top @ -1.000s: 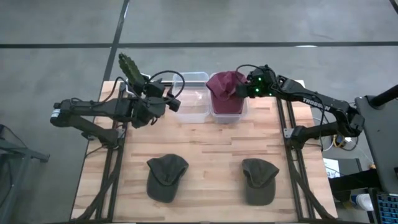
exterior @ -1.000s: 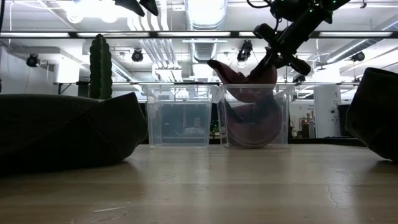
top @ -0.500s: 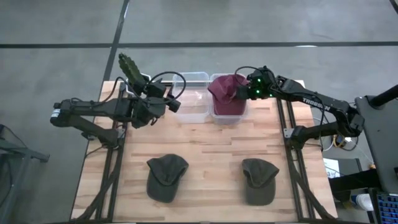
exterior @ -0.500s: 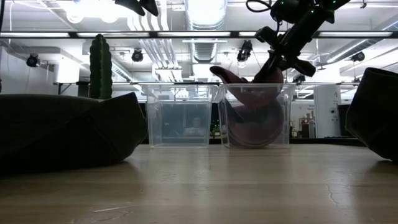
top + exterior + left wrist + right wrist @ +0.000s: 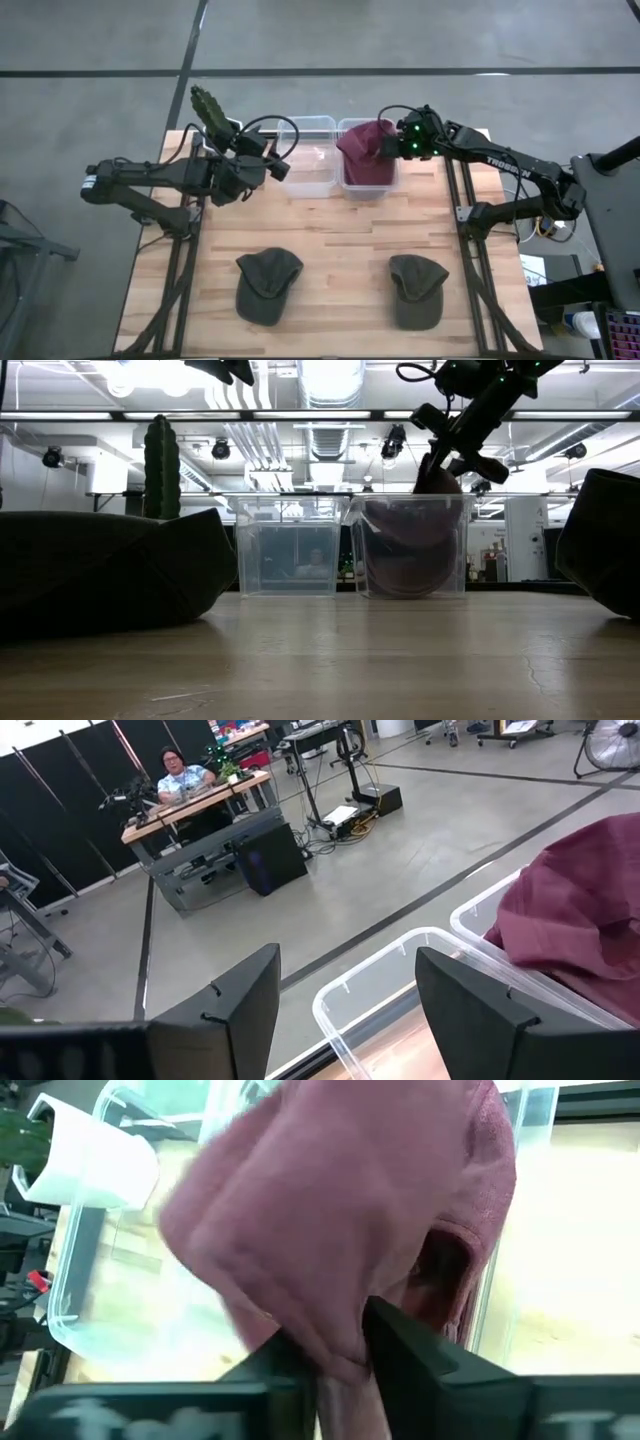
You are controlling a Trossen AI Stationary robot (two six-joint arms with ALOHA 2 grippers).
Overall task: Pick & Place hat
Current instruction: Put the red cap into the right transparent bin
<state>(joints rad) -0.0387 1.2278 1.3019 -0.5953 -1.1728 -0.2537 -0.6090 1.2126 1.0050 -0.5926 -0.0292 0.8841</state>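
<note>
A maroon hat [image 5: 365, 150] sits in the right clear bin [image 5: 367, 190], with my right gripper [image 5: 393, 147] starting to open around its cloth just above the bin's right rim. In the low view the hat [image 5: 405, 550] fills the bin [image 5: 460, 560] down to its floor. The left clear bin [image 5: 310, 170] stands beside it. My left gripper [image 5: 280, 165] hovers open at that bin's left side, holding nothing. Two dark green hats [image 5: 268, 285] [image 5: 417, 290] lie crown up near the table's near edge. My right gripper [image 5: 340, 1365] has a gathered fold of the maroon hat's cloth [image 5: 335, 1335] between its two fingers [image 5: 410, 1360]. It comes slanting down from the table's right side. The hat hangs below the fingers, slack, with its lower part [image 5: 405, 585] inside the right bin.
A green cactus-like plant [image 5: 208, 108] stands at the table's far left corner behind the left arm. The wooden tabletop [image 5: 340, 230] between the bins and the two green hats is bare. A person sits at a desk far off in the room [image 5: 180, 770].
The maroon hat has sunk into the right bin: the part that stuck up over the bin's left rim has dropped inside, below the rim. The right gripper has started to open around its cloth and has barely moved.
</note>
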